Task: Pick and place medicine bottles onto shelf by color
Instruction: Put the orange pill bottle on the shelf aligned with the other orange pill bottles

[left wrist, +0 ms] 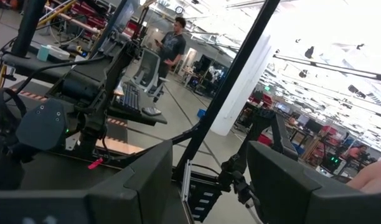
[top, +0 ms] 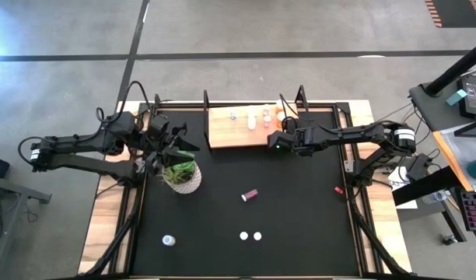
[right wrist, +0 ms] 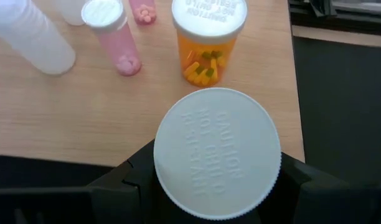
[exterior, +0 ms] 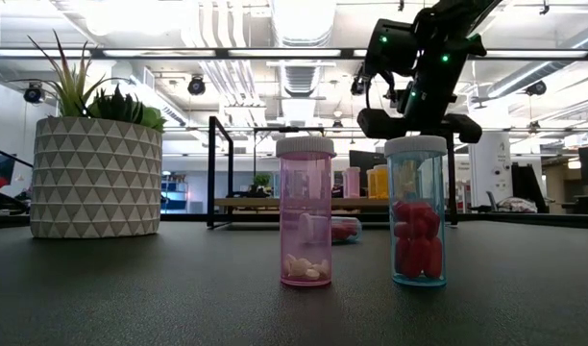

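Observation:
The light-wood shelf stands at the table's far edge with several medicine bottles upright on it: an orange one, a pink one and a clear one. My right gripper hangs over the shelf's near edge, shut on a white-capped bottle whose body the cap hides. Upright on the table near its front edge stand a pink bottle and a blue one with red pills. Another blue bottle lies on its side mid-table. My left gripper is open beside the plant, pointing level. My right gripper has the bottle between its two fingers, one on each of two opposite sides just under the white cap. It comes slanting down from the table's right. The cap faces the wrist camera and hides the contact and the bottle's bottom.
A potted plant in a white patterned pot stands at the table's left, just near of my left gripper. A lone bottle stands near the front left corner. A small red thing lies at the right edge. A person stands in the room beyond.

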`<state>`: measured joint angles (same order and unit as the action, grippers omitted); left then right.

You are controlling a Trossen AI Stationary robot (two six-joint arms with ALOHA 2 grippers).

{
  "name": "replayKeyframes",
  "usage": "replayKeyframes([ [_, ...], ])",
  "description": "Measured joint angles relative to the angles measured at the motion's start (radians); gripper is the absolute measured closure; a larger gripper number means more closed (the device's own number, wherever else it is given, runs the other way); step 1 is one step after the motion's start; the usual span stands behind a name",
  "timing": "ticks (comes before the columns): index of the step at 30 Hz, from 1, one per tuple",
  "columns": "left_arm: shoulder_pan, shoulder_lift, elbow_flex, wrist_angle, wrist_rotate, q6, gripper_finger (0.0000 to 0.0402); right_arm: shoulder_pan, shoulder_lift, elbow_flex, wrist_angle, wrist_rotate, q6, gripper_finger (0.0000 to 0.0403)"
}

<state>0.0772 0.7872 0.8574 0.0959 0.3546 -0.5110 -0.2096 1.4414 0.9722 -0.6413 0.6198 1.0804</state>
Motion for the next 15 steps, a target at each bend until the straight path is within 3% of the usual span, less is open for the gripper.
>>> replayKeyframes([
  [7, 0.0, 0.0, 0.0, 0.0, 0.0, -0.001, 0.0212, 0.0, 0.0, 0.0, 0.009, -0.001, 0.086, 0.022],
  [15, 0.0, 0.0, 0.0, 0.0, 0.0, -0.002, 0.0212, -0.001, 0.0, 0.0, 0.005, -0.043, 0.069, 0.022],
])
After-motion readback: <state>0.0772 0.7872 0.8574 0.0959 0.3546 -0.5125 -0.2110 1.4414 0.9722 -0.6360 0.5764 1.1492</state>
